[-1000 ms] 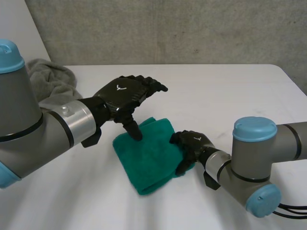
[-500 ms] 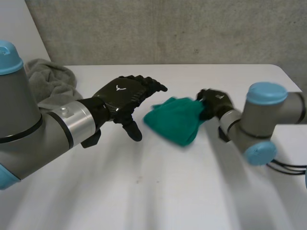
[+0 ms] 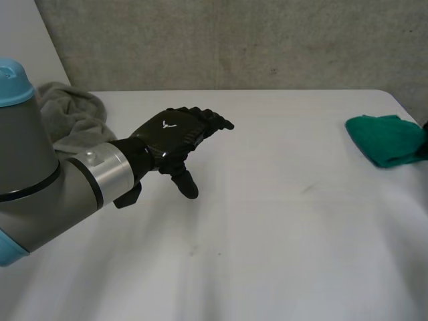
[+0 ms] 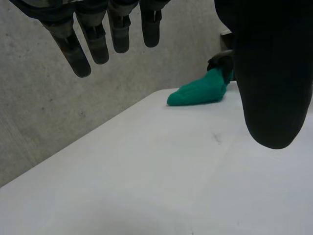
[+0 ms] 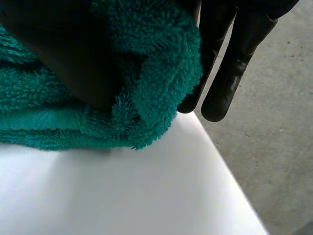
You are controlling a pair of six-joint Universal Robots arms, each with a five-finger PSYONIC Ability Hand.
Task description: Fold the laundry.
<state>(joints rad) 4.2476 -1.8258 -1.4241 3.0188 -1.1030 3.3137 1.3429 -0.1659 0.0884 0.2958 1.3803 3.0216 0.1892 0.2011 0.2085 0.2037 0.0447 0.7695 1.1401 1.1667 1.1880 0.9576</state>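
The folded green towel sits at the table's far right edge, well away from my left hand. That left hand hovers open above the middle-left of the table, fingers straight and holding nothing; from its wrist the fingers point toward the distant green towel. My right hand is shut on the green towel, the thick pile pinched between its thumb and fingers. A dark part of the right hand shows at the towel's far end.
A crumpled grey towel lies at the back left of the white table, behind my left arm. The table's right edge runs just past the green towel, with grey floor beyond it.
My right hand has closed on the green towel and carried it from under my left hand to the table's far right edge. The left hand has stayed where it was.
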